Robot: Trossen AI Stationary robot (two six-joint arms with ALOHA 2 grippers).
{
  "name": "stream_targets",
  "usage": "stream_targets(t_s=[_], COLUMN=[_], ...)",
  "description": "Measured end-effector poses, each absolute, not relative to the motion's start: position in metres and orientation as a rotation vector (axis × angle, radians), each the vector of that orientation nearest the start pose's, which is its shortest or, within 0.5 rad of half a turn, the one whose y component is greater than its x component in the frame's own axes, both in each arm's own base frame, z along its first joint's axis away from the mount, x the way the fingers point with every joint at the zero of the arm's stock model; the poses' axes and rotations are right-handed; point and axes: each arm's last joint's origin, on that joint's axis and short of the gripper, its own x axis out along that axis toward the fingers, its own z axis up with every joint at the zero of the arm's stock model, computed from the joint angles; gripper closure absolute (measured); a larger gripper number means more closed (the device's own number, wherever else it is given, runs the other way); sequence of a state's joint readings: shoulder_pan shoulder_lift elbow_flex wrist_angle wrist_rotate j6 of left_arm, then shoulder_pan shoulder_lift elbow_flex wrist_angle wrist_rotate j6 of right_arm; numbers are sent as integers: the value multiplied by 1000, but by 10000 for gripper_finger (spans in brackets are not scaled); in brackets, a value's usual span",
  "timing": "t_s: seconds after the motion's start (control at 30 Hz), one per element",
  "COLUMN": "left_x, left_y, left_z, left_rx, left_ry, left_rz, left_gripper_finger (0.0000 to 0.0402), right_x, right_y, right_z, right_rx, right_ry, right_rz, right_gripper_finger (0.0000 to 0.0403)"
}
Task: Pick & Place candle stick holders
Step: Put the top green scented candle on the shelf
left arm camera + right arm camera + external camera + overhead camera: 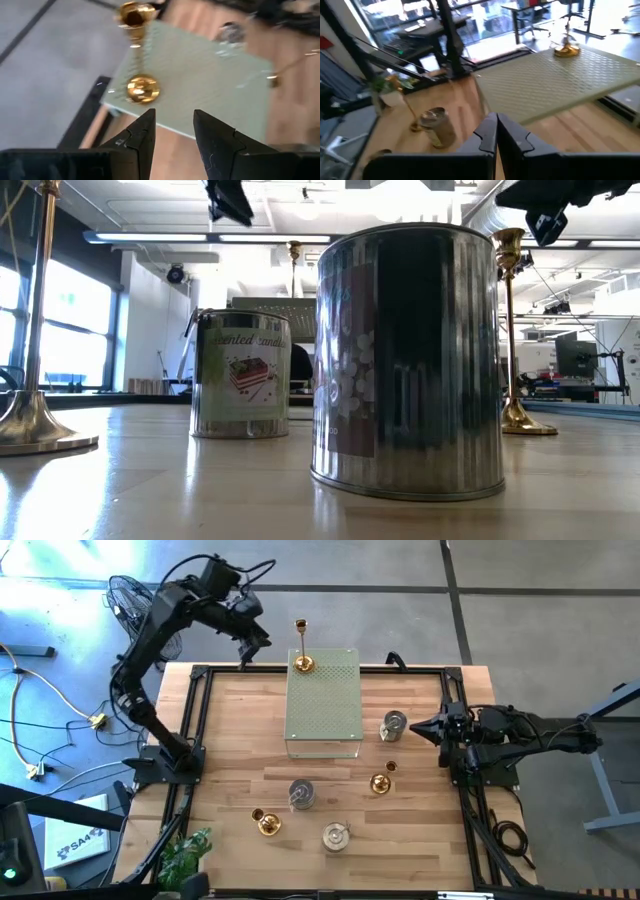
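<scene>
One gold holder stands on the green box, left jaws empty nearby.

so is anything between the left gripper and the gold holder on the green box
Nothing visible. The left gripper hangs open to the left of the box, and the gold holder stands alone on the green box, with clear space between them.

One camera looks straight down on the table, another sits level among the tins, and both wrist cameras see the green box with a gold holder.
</scene>
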State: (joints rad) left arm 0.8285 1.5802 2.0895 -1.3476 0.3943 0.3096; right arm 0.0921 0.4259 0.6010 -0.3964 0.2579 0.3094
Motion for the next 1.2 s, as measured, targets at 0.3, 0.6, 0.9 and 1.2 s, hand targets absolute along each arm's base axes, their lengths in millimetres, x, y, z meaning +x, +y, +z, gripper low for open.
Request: stream_targets(t_s=[0.3, 0.6, 0.9, 1.2], left_x=[185, 192, 192, 194], left_y=[166, 160, 160, 153], left_z=[482, 480, 480, 476], left_rx=[-191, -166, -176, -254], left_ry=[661, 686, 684, 728], left_rz=[153, 153, 153, 160], left_gripper_finger=[270, 270, 270, 270], right_x=[102, 102, 102, 101], right_y=[-1, -1, -1, -2], right_z=[289, 289, 289, 288], right_rx=[272, 274, 277, 301], right_ry=[215, 214, 211, 210], right_rz=[-309, -314, -324, -368], right_gripper_finger=[398, 396, 391, 390])
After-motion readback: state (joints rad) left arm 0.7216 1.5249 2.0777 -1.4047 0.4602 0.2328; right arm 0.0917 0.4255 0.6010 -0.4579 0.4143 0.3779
